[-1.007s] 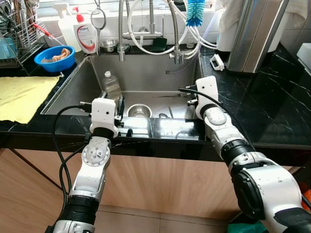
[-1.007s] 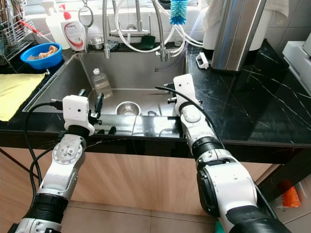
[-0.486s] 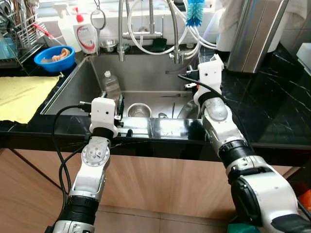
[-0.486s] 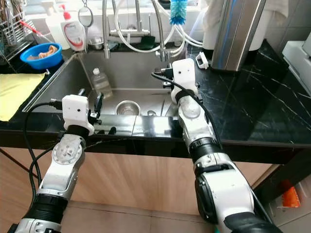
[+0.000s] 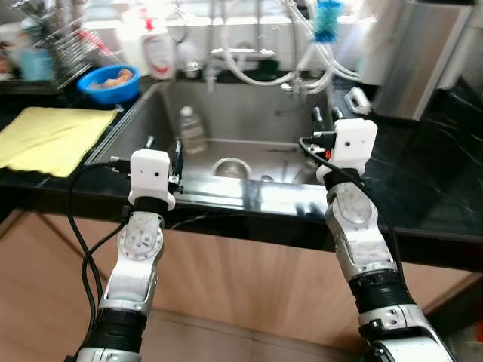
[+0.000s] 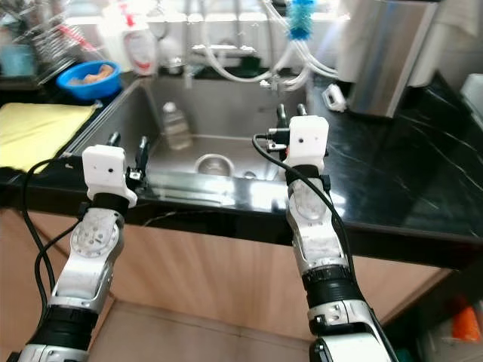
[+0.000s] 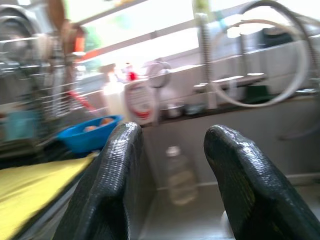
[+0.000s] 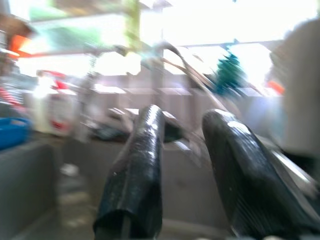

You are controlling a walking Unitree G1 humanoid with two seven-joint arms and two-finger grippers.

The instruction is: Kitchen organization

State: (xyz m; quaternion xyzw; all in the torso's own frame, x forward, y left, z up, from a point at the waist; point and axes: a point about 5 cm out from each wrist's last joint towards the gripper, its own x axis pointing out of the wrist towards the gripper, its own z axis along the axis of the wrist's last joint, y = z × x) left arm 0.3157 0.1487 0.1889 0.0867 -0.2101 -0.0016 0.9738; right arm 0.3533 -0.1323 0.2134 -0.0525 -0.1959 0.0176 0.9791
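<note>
A steel sink (image 5: 151, 113) is set into the black counter. A clear plastic bottle (image 5: 192, 130) stands at its left, and a small steel bowl (image 5: 231, 167) lies on its floor. My left gripper (image 5: 164, 145) hovers over the sink's front rim, open and empty; its wrist view looks at the bottle (image 7: 180, 175). My right gripper (image 5: 325, 115) is raised above the sink's right front corner, open with nothing between its fingers (image 8: 137, 165). The right wrist view is blurred.
A yellow cloth (image 5: 53, 136) lies on the counter left of the sink. Behind it are a blue bowl (image 5: 113, 81), a dish rack (image 5: 56, 45) and a soap bottle (image 5: 157, 54). A blue brush (image 5: 326, 19) hangs by the taps. A steel canister (image 5: 411, 60) stands at the right.
My right arm has lifted up out of the sink to above the counter edge. The camera has shifted and the picture is blurred. The left gripper stays at the front rim.
</note>
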